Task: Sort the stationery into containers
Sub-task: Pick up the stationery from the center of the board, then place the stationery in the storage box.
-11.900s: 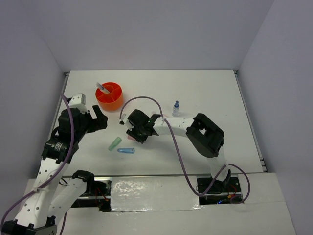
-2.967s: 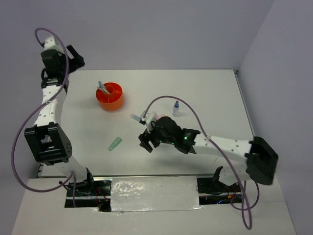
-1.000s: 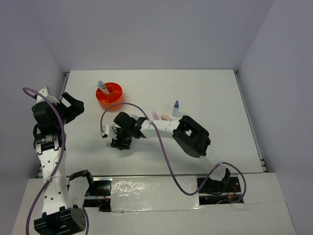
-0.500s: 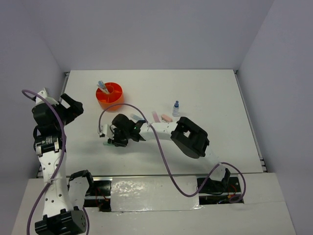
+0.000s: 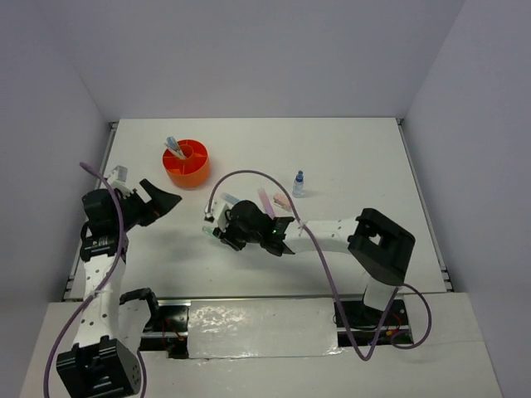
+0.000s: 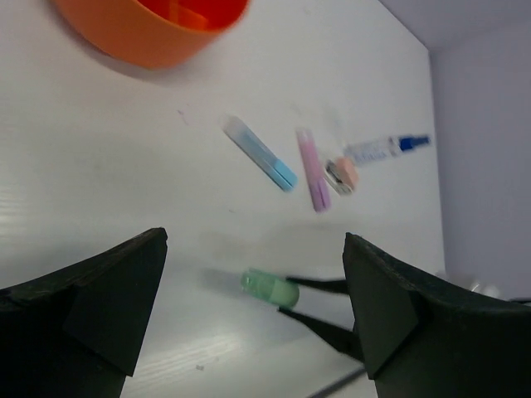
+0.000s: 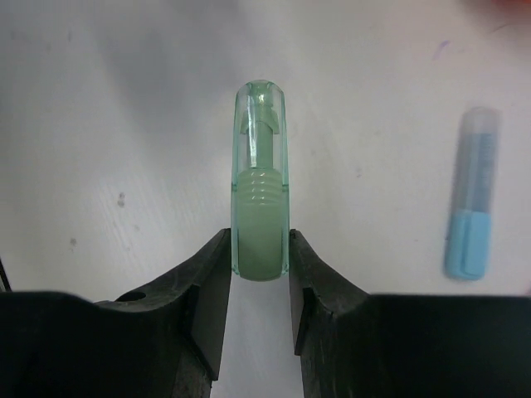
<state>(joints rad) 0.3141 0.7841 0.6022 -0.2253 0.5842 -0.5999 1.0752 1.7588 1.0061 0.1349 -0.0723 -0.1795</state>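
Observation:
My right gripper point(image 5: 214, 234) is shut on a pastel green marker point(image 5: 207, 233), which shows between its jaws in the right wrist view point(image 7: 260, 191), low over the table. My left gripper point(image 5: 163, 201) is open and empty, left of the green marker point(image 6: 270, 288). The orange organizer point(image 5: 187, 163) stands at the back left with a pen-like piece point(image 5: 172, 147) in it. A blue marker point(image 5: 230, 200), a pink marker point(image 5: 265, 201), a pink eraser point(image 5: 282, 201) and a small blue-capped bottle point(image 5: 298, 183) are on the table behind the right gripper.
The left wrist view shows the organizer's rim point(image 6: 149, 33) at the top left, then the blue marker point(image 6: 260, 152), pink marker point(image 6: 309, 168), eraser point(image 6: 342, 174) and bottle point(image 6: 386, 147). The blue marker point(image 7: 473, 203) lies behind my right gripper point(image 7: 260, 249). White walls enclose the table.
My right gripper has moved right, away from the table's left side, with the green marker in it. My left arm has dropped and its gripper has swung right.

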